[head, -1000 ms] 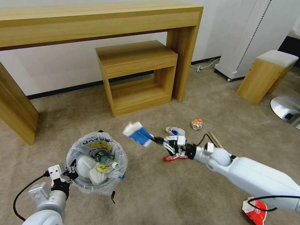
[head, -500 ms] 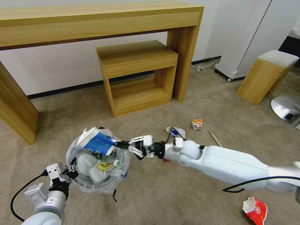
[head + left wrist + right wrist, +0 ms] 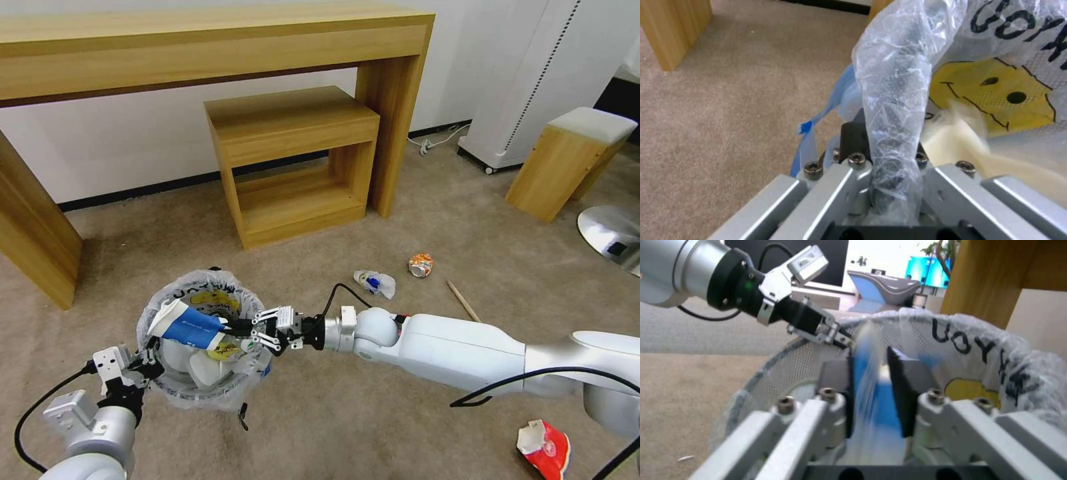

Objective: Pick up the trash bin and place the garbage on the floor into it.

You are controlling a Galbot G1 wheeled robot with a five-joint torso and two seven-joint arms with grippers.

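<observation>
The trash bin (image 3: 151, 313), round and lined with a clear printed bag, is held just above the beige floor (image 3: 333, 420). My left gripper (image 3: 143, 363) is shut on its near rim (image 3: 893, 100). A blue-white paper cup (image 3: 183, 325) hangs tilted over the bin's mouth, and my right gripper (image 3: 237, 328) is opening at its base. The right wrist view has that cup (image 3: 871, 396) between the pads of the right gripper (image 3: 869, 356). White slippers (image 3: 193, 363) lie inside the bin. On the carpet lie an orange can (image 3: 420, 265), a white-blue scrap (image 3: 375, 283), a wooden stick (image 3: 462, 301) and a red wrapper (image 3: 547, 448).
A long wooden desk (image 3: 393, 120) stands along the wall with a low wooden shelf unit (image 3: 293, 167) under it. A wooden stool (image 3: 567, 160), a white appliance (image 3: 533, 80) and a chrome disc base (image 3: 610, 233) stand at the right.
My right arm has swung left with the paper cup, from above the open carpet to over the bin's mouth, and lowered it. The left gripper keeps its hold on the rim.
</observation>
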